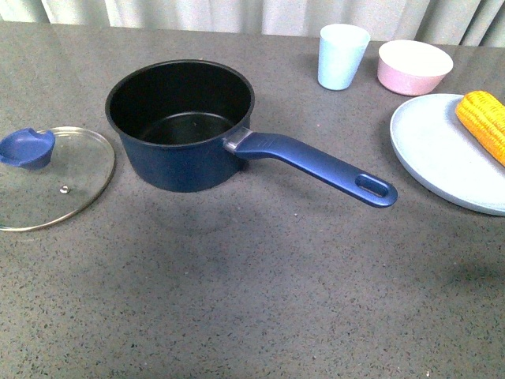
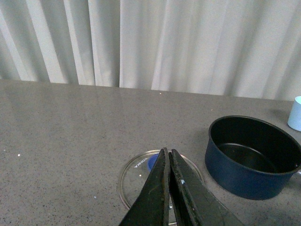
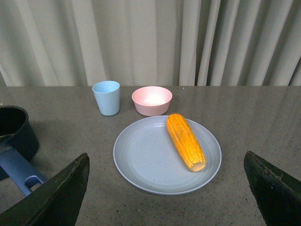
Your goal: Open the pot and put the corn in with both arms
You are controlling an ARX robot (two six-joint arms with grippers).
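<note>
The navy pot (image 1: 185,126) stands uncovered mid-table with its black inside empty and its long handle (image 1: 319,166) pointing right. Its glass lid (image 1: 47,178) with a blue knob lies flat on the table to the left. The corn (image 1: 485,122) lies on a pale blue plate (image 1: 442,150) at the right edge. In the left wrist view my left gripper (image 2: 168,155) is shut with nothing in it, hanging over the lid (image 2: 141,176), the pot (image 2: 254,157) beside it. My right gripper (image 3: 167,162) is open wide, above and short of the corn (image 3: 186,141) on its plate (image 3: 146,160).
A light blue cup (image 1: 342,55) and a pink bowl (image 1: 414,67) stand at the back right, behind the plate. A curtain hangs along the table's far edge. Neither arm shows in the front view.
</note>
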